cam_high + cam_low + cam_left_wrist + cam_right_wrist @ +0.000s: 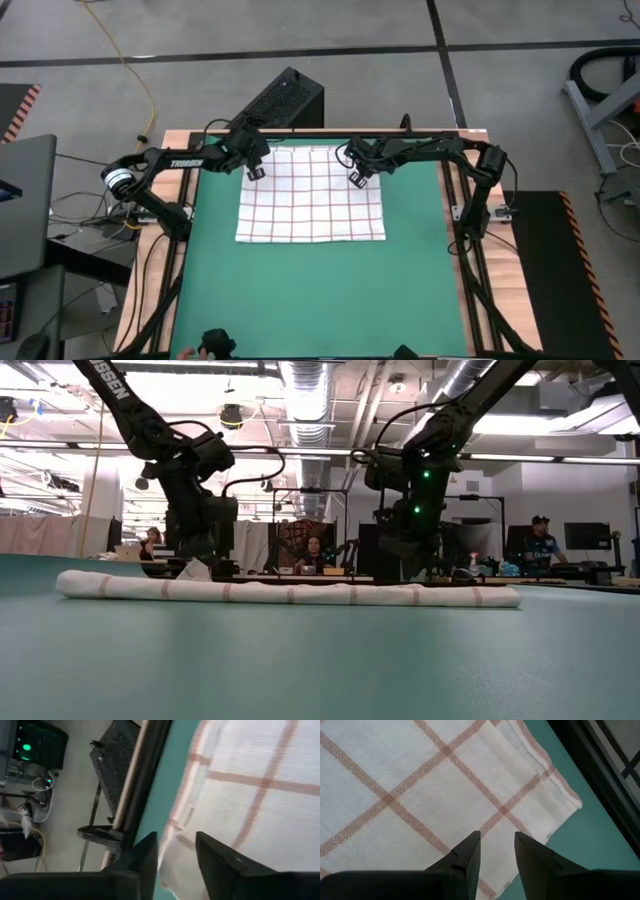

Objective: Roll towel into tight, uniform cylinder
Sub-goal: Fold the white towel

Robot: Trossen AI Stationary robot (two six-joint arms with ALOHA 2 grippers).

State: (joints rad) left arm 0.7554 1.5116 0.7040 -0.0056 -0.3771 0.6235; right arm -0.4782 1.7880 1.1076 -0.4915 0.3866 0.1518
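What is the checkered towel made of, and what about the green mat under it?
The towel looks like thin woven cloth, probably cotton: fine threads show in the weave, it has a stitched hem, and it lies soft and matte. The green mat looks like smooth rubber or vinyl, flat and even; the look alone can't say which.

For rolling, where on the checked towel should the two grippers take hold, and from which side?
Probably its two far corners, from above. The towel lies flat on the green mat, so only a lifted edge gives the fingers a bite. The left gripper and right gripper hang over those corners, jaws apart; the hem is visible there.
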